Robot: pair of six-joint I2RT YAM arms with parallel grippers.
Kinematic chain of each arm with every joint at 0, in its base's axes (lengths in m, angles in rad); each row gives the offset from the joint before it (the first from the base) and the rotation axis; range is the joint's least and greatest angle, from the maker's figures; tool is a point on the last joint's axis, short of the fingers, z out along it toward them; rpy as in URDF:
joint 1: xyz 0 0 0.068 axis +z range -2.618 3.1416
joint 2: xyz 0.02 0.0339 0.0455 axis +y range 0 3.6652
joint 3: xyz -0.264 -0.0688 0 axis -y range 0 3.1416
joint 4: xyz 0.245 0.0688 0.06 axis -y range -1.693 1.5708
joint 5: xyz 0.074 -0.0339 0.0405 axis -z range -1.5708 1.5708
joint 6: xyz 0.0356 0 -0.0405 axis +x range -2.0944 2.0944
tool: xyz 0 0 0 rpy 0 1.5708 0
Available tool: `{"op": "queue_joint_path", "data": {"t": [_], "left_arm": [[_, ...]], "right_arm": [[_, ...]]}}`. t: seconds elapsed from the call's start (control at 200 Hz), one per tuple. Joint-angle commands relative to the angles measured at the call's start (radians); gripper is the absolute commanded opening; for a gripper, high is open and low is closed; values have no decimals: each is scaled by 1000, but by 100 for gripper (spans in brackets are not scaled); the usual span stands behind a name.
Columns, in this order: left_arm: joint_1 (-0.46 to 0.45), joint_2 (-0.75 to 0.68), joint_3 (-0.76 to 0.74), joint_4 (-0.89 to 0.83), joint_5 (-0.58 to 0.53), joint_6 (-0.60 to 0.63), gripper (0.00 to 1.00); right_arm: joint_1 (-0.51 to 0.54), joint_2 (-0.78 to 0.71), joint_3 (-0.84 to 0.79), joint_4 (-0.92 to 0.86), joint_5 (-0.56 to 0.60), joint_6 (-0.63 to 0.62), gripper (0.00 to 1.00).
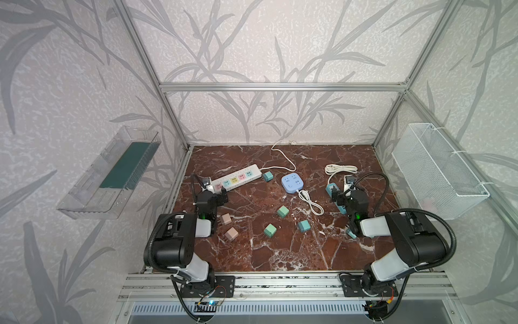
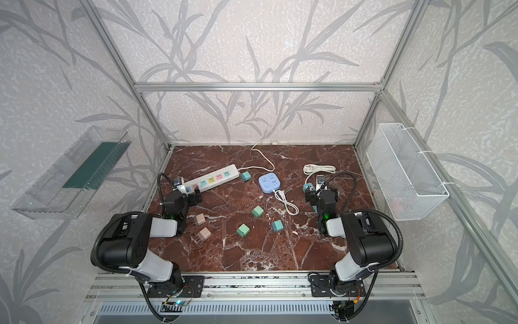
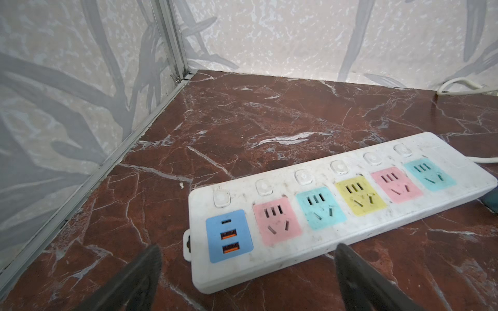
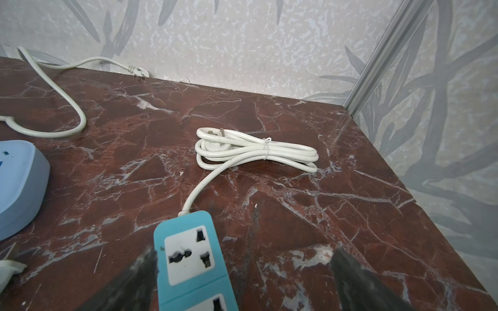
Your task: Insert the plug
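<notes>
Several teal cube plugs [image 1: 283, 211] and two pinkish-brown plugs [image 1: 225, 219] lie loose on the marble table in both top views. A white power strip [image 3: 336, 204] with coloured sockets lies at the back left. My left gripper [image 3: 248, 250] hovers open over its near end [image 1: 221, 196], holding nothing. A teal power strip [image 4: 194, 258] lies at the right, partly hidden under my right arm. My right gripper [image 4: 244, 253] stands open above it, with one finger beside the strip's end [image 1: 340, 193]. A blue socket hub [image 1: 293, 183] sits mid-table.
A tied coil of white cord [image 4: 256, 150] lies behind the teal strip. The white strip's cable [image 1: 283, 157] runs to the back wall. The hub's looped cable [image 1: 311, 204] lies mid-table. A wire basket [image 1: 440, 171] hangs on the right wall and a clear tray [image 1: 112, 174] on the left.
</notes>
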Motion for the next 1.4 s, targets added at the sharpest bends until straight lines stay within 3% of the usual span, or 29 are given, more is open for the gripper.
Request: {"op": "queue_joint_path", "data": {"t": [0.0,1.395], "left_arm": [[-4,7,19,19,-11,5,99],[-7,7,19,19,-25,5,99]], "right_arm": [[-1,3,0,11,4,12,99],[-2,4,1,11,4,11,99]]}}
